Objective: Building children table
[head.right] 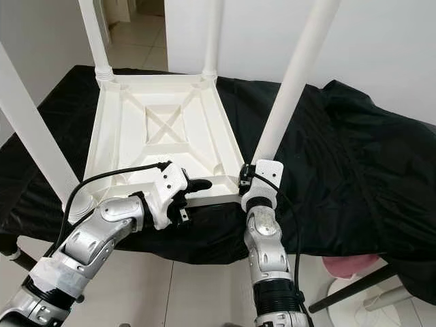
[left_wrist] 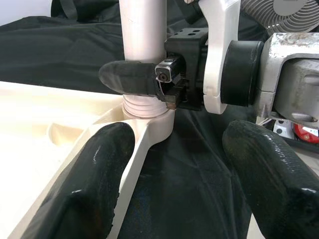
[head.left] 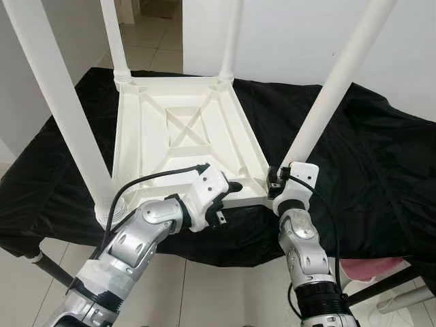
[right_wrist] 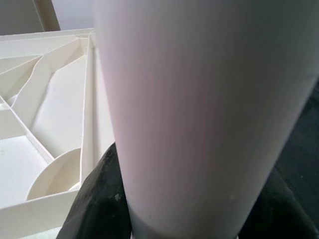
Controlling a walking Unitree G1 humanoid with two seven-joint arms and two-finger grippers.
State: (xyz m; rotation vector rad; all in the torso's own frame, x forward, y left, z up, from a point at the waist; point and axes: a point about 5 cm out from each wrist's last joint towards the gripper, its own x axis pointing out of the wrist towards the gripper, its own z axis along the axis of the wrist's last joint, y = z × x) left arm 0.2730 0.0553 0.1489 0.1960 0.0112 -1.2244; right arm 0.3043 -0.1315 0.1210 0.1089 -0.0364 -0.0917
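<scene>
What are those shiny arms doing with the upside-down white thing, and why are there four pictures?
Those are a robot's two silver arms. Each ends in a pincer with two black fingers. Two pictures come from cameras in the robot's head, looking down. The other two come from cameras on its wrists, very close up.

On the black cloth lies a white plastic children's table, turned upside down, with four white round legs pointing up.

The right pincer is closed around the near right table leg, just above where it screws into the corner. The left pincer is open, with one finger resting on the table's near edge, beside that same leg.
</scene>
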